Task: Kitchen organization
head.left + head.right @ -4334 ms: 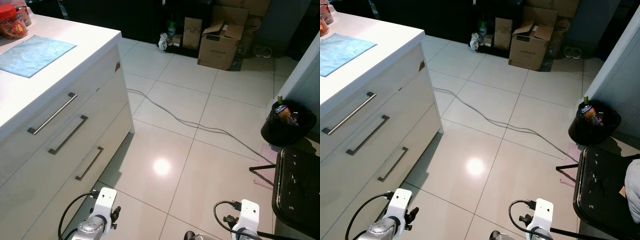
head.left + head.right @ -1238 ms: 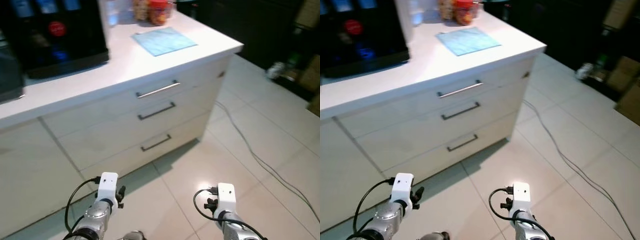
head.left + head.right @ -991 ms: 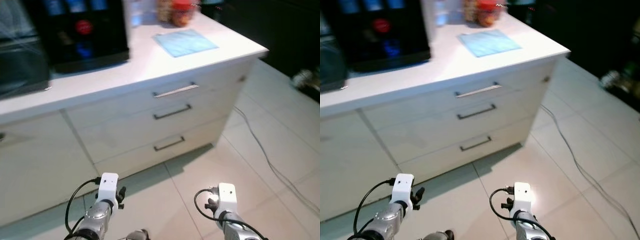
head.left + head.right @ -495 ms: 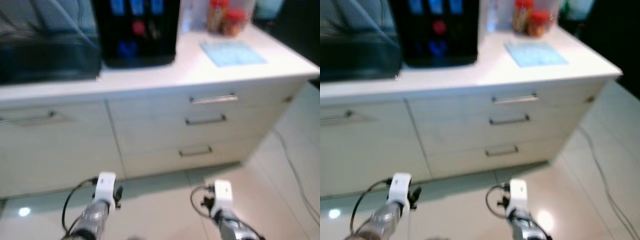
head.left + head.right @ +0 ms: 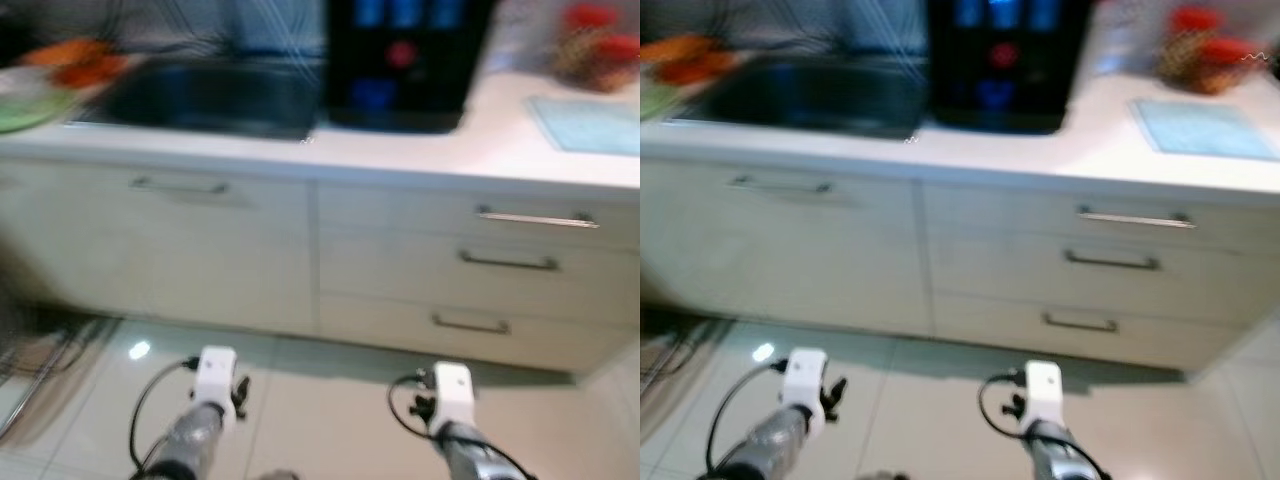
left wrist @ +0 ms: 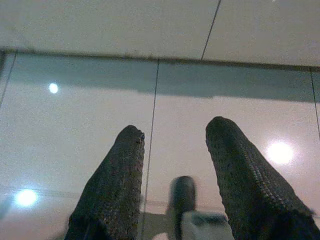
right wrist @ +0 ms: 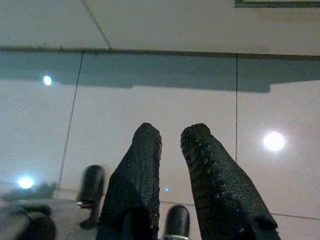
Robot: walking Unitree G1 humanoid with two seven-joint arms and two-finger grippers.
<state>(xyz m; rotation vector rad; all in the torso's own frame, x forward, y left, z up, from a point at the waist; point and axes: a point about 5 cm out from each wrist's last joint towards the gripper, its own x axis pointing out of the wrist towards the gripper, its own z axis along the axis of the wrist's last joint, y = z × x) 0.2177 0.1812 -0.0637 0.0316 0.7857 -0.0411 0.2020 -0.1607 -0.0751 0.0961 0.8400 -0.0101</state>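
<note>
White counter blurred, no writing legible; left hand parted wide, right hand narrow, both empty.

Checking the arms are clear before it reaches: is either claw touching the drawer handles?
Apart. In the left eye view the left claw and right claw hang low over the floor, well below the drawer handles.

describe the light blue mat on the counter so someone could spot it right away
Follow the white counter to its right end, past the black machine. The light blue mat lies flat there, in front of the red-lidded jars; it is the only flat, pale blue thing there.
</note>
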